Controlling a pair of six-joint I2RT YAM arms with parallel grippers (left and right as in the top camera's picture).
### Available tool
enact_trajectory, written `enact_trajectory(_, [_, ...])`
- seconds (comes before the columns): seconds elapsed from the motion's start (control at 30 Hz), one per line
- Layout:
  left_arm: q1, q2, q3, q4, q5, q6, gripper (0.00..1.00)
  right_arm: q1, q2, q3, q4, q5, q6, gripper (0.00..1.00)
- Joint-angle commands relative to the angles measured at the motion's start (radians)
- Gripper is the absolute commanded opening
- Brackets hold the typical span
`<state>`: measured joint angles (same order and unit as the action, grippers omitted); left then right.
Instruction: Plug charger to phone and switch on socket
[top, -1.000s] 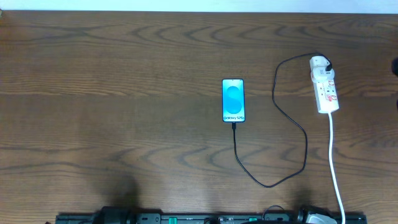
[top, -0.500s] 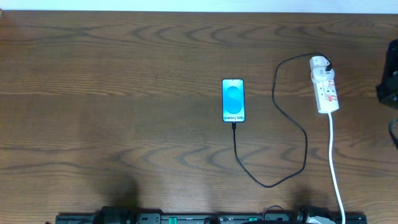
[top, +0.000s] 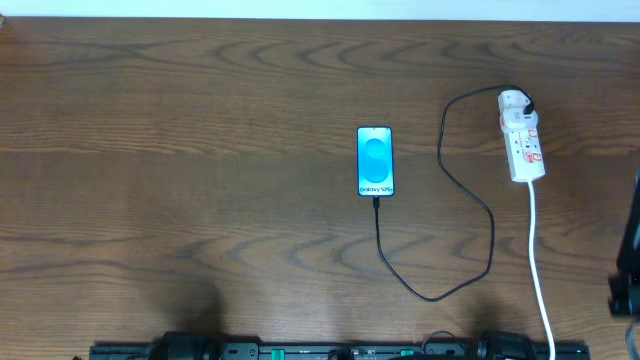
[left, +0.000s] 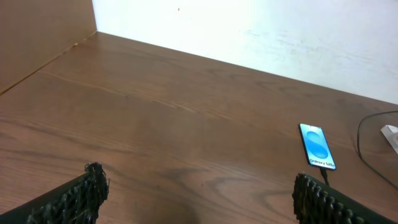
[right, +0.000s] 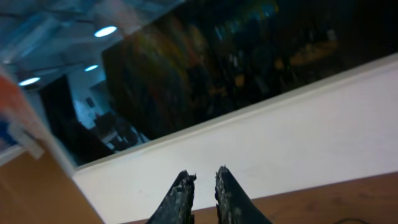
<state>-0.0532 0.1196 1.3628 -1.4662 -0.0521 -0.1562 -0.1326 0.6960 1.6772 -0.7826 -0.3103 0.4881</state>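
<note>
The socket is laid right of the phone, its long axis parallel to the phone's. The right end effector, nearly closed and empty, is judged nearer to it. The left end effector is spread wide, empty.

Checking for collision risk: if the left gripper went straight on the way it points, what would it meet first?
Probably bare table top, well left of the phone; the left gripper is open with nothing between it and the wood, though depth is unclear.
</note>
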Motion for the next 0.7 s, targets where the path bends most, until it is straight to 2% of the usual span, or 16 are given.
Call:
enact_trajectory(0.0, [0.003, -0.008, -0.003, 0.0, -0.009, 0.006, 0.96, 0.015, -0.066, -0.027, 0.018, -0.006, -0.014, 0.12])
enact_trajectory(0.23, [0.008, -0.047, -0.004, 0.0, -0.009, 0.006, 0.96, 0.016, -0.17, -0.038, 0.04, 0.024, -0.015, 0.13])
enact_trajectory(0.37, [0.065, -0.118, -0.002, -0.012, -0.009, 0.006, 0.96, 0.014, -0.232, -0.038, 0.046, 0.038, -0.014, 0.12])
enact_trajectory(0.53, [0.094, -0.116, 0.029, -0.038, -0.009, 0.006, 0.96, 0.014, -0.275, -0.039, 0.055, 0.038, -0.014, 0.12])
enact_trajectory(0.67, [0.094, -0.116, 0.029, -0.048, -0.008, 0.006, 0.96, 0.011, -0.302, -0.039, 0.058, 0.027, -0.014, 0.17])
